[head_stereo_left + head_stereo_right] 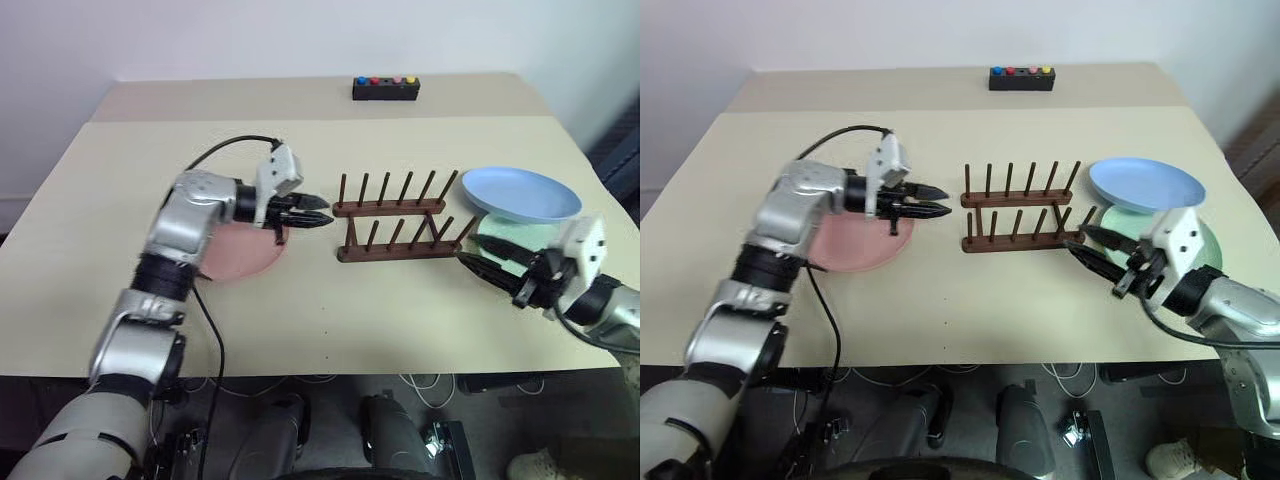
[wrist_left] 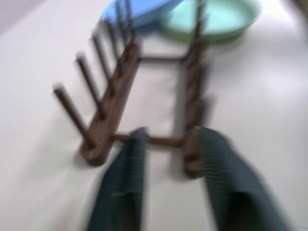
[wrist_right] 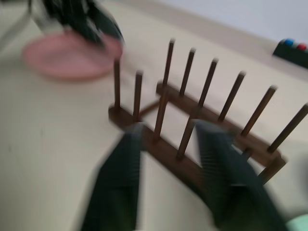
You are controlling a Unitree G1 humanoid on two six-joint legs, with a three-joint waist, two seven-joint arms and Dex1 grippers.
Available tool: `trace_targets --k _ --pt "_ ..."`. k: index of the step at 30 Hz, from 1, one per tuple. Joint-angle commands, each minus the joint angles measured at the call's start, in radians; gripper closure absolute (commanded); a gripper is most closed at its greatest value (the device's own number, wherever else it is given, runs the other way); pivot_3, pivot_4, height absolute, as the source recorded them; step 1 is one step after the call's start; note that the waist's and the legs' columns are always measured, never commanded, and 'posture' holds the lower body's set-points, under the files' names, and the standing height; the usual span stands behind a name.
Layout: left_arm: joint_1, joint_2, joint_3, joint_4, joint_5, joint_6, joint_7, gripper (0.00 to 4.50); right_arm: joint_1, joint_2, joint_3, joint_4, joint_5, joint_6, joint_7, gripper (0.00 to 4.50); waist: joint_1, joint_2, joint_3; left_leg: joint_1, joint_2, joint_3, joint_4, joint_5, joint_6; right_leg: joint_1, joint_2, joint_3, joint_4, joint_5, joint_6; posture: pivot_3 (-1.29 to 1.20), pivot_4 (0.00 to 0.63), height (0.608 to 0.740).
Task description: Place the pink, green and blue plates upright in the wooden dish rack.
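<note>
Beige worktop (image 1: 420, 320), rack (image 1: 395, 228) centre, long axis left-right.
Pink plate (image 1: 245, 255) under L end effector (image 1: 318, 220); both effectors (image 1: 1080, 247) slightly parted, empty.

Soft, even light is falling from above across the beige matte tabletop (image 1: 400, 310), giving no glare. Faint shadows are sitting close under the small dark brown wooden peg rack (image 1: 398, 222) and the round pale blue plate (image 1: 522, 193). Both head views are staying fairly sharp. Both wrist views are smearing with motion blur, the black fingers (image 2: 122, 192) most.
</note>
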Motion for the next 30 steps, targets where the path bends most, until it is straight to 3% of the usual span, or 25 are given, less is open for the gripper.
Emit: trace_targets --k 1,5,9,16,22,30 --pt "0.093 0.028 -0.076 -0.156 -0.056 0.085 -0.077 4.5 -0.045 -0.017 0.076 0.025 -0.109 -0.049 -0.019 4.47 0.0 0.0 0.0 0.0 0.0 0.0 0.0 0.0 0.0 0.001 0.0 0.0 0.0 0.0 0.0 0.0 0.15 0.74" --pt "0.157 -0.065 -0.148 -0.185 0.016 0.078 0.077 4.5 -0.066 -0.054 0.172 0.107 -0.287 -0.114 -0.04 4.47 0.018 -0.001 0.001 0.001 0.0 0.0 0.002 0.0 -0.001 0.003 0.0 0.0 -0.002 0.0 -0.001 0.0 0.15 0.74" --pt "0.173 -0.15 -0.196 -0.151 0.123 0.013 0.252 4.5 -0.104 -0.04 0.229 0.155 -0.37 -0.134 -0.078 4.47 0.02 -0.002 0.001 0.0 0.0 0.0 0.002 0.0 0.0 0.003 -0.002 0.0 -0.002 0.0 0.0 0.0 0.15 0.74" --pt "0.141 -0.211 -0.27 -0.077 0.261 -0.034 0.4 4.5 -0.158 -0.023 0.348 0.265 -0.554 -0.206 -0.142 4.47 0.01 -0.001 0.001 0.0 0.0 0.0 0.001 0.0 -0.001 0.001 -0.001 0.0 -0.001 0.0 0.0 0.0 0.15 0.74" --pt "0.036 -0.228 -0.271 0.139 0.331 -0.172 0.446 4.5 -0.278 -0.003 0.404 0.429 -0.664 -0.302 -0.199 4.47 0.011 -0.001 0.001 0.0 0.0 0.0 0.001 0.001 -0.001 0.001 0.001 0.0 -0.001 0.0 0.0 0.0 0.15 0.74" --pt "-0.102 -0.33 -0.221 0.411 0.358 -0.299 0.573 4.5 -0.442 0.035 0.461 0.671 -0.754 -0.425 -0.244 4.47 0.01 -0.001 0.001 0.0 0.0 0.0 0.0 0.001 -0.002 0.001 0.001 0.0 -0.001 0.0 0.0 0.0 0.15 0.74"
